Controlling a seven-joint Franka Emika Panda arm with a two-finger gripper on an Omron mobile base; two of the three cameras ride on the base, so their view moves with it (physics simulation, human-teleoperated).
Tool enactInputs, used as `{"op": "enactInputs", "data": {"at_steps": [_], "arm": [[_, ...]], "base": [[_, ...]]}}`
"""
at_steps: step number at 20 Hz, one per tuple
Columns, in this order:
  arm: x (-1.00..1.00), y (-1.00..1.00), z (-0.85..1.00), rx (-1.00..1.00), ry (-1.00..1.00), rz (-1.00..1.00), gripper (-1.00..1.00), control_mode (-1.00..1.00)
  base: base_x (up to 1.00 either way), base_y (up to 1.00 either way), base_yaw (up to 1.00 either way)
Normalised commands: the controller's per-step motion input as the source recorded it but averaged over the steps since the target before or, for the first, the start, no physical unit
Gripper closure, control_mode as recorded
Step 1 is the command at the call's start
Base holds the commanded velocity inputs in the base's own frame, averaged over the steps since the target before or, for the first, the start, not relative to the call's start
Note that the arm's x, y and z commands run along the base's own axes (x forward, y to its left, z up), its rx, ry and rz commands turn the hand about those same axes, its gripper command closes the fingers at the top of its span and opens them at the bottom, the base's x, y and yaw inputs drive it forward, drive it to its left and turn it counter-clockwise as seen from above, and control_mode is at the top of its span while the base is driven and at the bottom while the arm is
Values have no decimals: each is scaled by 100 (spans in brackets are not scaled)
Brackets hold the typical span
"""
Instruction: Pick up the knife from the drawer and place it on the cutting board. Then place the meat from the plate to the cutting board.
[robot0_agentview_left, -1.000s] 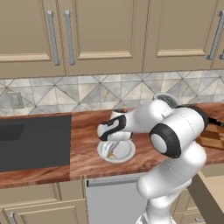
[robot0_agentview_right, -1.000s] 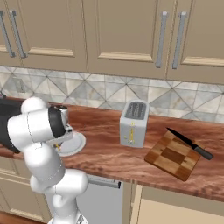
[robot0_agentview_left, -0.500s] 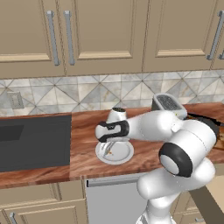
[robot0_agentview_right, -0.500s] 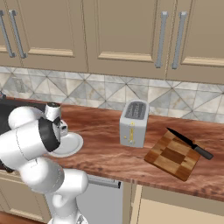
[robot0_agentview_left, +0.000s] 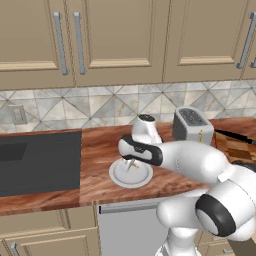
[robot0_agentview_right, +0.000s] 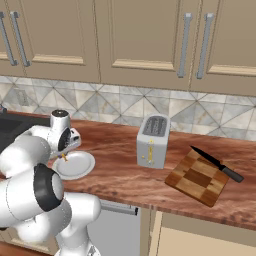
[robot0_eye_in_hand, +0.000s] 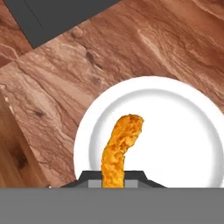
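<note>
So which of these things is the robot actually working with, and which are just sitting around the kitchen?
In use:
- gripper, holding the meat
- plate

Just there:
- cutting board
- knife, on the board
- toaster
- black cooktop
- cabinets

This is a home kitchen, rendered rather than filmed. Beige wall cabinets (robot0_agentview_left: 115, 40) with long metal bar handles (robot0_agentview_left: 78, 42) hang along the far wall, and below them runs a backsplash (robot0_agentview_left: 95, 107) of grey and cream diamond-cut tiles with a wall socket (robot0_agentview_left: 18, 114) at the far left. A reddish-brown wood countertop (robot0_agentview_right: 120, 172) spans the scene, with matching beige base cabinets under it and a grey dishwasher panel (robot0_agentview_left: 127, 227) set between them. On the counter stand a silver toaster (robot0_agentview_right: 152, 141), a checkered cutting board (robot0_agentview_right: 198, 177) carrying a black knife (robot0_agentview_right: 216, 164), and a white plate (robot0_agentview_right: 75, 165); a black cooktop (robot0_agentview_left: 37, 162) lies set into the left end.
</note>
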Motion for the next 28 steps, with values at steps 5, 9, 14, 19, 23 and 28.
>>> {"op": "enactInputs", "data": {"at_steps": [5, 9, 14, 19, 23, 28], "arm": [[0, -36, 29, -13, 0, -12, 100, -100], [0, -28, 19, -9, 5, -18, 100, -100], [0, -34, 19, -3, 11, -14, 100, -100], [-14, -50, 13, 0, -1, -1, 100, -100], [-22, -62, 18, 0, -4, 0, 100, -100], [-19, -75, 11, 0, -3, 0, 100, -100]], "base": [[0, 0, 0], [0, 0, 0], [0, 0, 0], [0, 0, 0], [0, 0, 0], [0, 0, 0]]}}
